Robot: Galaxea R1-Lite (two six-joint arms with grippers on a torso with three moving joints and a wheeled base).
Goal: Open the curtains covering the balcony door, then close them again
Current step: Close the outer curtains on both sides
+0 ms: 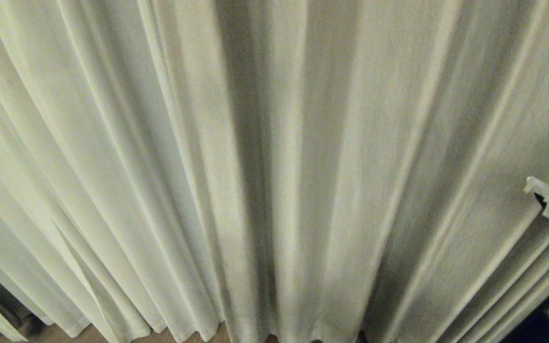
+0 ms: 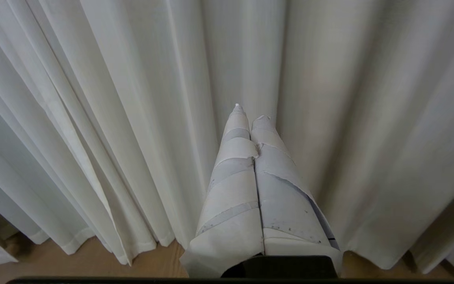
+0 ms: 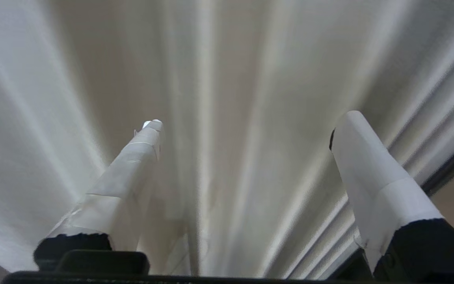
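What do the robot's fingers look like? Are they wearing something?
Yes, they look bandaged. The left gripper has two long, tapering fingers wrapped in pale white and grey tape, with a few torn edges. The right gripper has the same kind of white-wrapped fingers, growing out of black bases. In the head view the right gripper shows a white tip on a black body.

We are seeing the curtains (image 1: 274,143) dimly lit with a greenish cast in the head view, deep shadow sitting in the central folds. The left wrist view is looking brighter and sharp. The right wrist view is smearing into streaks (motion blur), and pleats are fanning outward toward the edges.
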